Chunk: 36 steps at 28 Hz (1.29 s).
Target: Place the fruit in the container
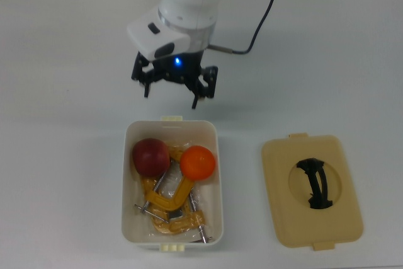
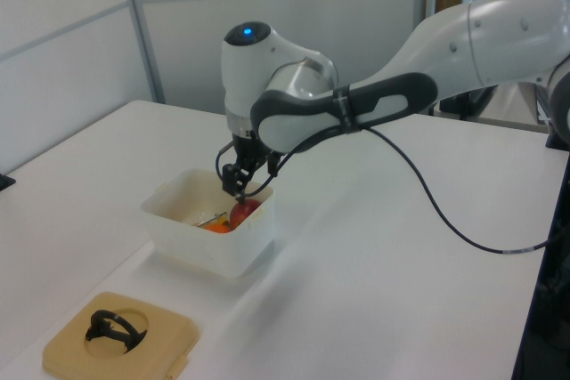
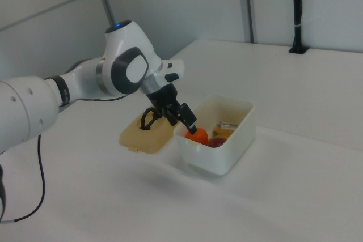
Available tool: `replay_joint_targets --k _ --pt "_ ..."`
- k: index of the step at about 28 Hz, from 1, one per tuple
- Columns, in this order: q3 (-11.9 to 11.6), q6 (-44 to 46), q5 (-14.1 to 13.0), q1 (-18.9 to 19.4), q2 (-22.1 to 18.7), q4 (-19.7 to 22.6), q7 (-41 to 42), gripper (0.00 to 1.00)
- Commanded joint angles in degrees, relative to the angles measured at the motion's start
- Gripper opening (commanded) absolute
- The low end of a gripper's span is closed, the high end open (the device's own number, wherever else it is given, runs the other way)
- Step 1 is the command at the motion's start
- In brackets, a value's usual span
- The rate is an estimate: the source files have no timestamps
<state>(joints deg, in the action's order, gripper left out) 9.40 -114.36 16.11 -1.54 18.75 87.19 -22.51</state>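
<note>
Nearest in the top view: clamps [image 1: 170, 206] at the tub's [image 1: 128, 218] near end. Beyond, apple [image 1: 150, 157] and orange [image 1: 198, 162] side by side inside. Firm, smooth, round, likely light; best gripped across the middle. Farther on, above the table [image 1: 63, 61], gripper [image 1: 173, 86] empty, jaws spread. No readable writing anywhere.

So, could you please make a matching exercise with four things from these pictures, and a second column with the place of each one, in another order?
Column one:
1. orange
2. apple
3. lid
4. gripper

Column two:
a. flat on the table, on the top view's right of the container
b. above the table, past the container's short end, holding nothing
c. in the container, on the top view's left
d. in the container, beside the apple and on top of the clamps

Pairs: 1-d, 2-c, 3-a, 4-b
</note>
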Motion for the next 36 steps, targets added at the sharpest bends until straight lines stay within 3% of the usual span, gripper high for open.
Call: replay_joint_targets --k 1,5,18,24,29,36 --pt "-0.43 8.52 -4.68 0.05 -5.56 2.46 7.82 1.00" --pt "-0.70 12.40 -7.67 -1.18 -8.82 2.90 10.47 1.00" --pt "-1.05 15.21 -8.73 -3.29 -15.85 7.38 11.70 1.00" --pt "-1.49 15.13 -9.17 -3.29 -16.47 7.91 14.24 1.00" --pt "-2.46 15.04 -13.47 -3.29 -16.38 7.73 16.18 1.00" --pt "-2.46 14.86 -14.97 -3.38 -15.77 7.56 16.45 1.00"
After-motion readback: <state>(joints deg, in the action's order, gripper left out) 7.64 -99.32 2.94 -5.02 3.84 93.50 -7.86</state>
